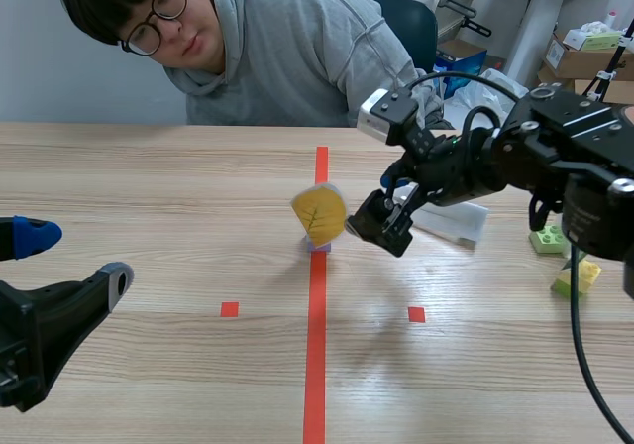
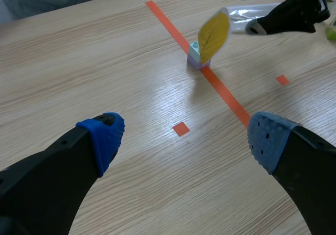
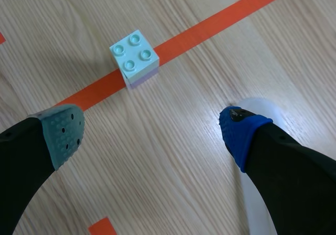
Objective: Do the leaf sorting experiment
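Scene view: yellow leaf (image 1: 319, 214) upright at block (image 1: 317, 247) on middle tape line (image 1: 315, 345). Right claw (image 1: 386, 211) just beside leaf, released, holding nothing. Left claw (image 1: 74, 258) likewise released and empty, well apart, well above surface (image 1: 149, 186). Judged as pick-up step, grip not yet made. Next: approach leaf's edge, pinch lightly, lift without toppling block. Fixing of leaf to block: cannot tell.

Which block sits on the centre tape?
The mint-topped block, ahead of the right gripper. The green block and yellow-green block lie off the tape.
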You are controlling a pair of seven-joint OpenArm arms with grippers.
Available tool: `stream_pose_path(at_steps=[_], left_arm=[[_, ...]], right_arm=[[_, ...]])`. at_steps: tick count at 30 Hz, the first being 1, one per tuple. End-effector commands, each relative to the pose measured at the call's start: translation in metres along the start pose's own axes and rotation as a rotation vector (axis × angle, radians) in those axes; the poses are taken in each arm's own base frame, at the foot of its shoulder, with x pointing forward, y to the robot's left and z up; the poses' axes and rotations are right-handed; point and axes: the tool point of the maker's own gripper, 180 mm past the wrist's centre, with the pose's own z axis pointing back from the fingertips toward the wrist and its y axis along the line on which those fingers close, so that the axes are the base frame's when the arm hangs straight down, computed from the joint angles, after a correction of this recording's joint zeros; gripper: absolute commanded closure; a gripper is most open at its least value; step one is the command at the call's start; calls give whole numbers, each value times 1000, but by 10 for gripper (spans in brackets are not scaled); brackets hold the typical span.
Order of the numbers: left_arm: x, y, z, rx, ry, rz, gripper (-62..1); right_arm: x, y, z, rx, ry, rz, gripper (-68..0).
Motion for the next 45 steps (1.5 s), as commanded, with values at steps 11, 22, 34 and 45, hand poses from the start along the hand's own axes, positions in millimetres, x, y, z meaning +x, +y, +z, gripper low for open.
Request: stream_pose_path(at_steps=[11,22,34,45], left_arm=[[9,-2,0,-5,-33,6,-510],[9,-2,0,-5,-33,6,-510],[9,-2,0,-5,-33,6,-510],[9,-2,0,-5,-33,6,-510]], right_arm=[[21,30,-28,74,-66,98,-525],[31,36,-30,88,-108,127,-418],[36,28,-30,45,-133,121,-189],[37,29,-30,46,-141,121,-17]])
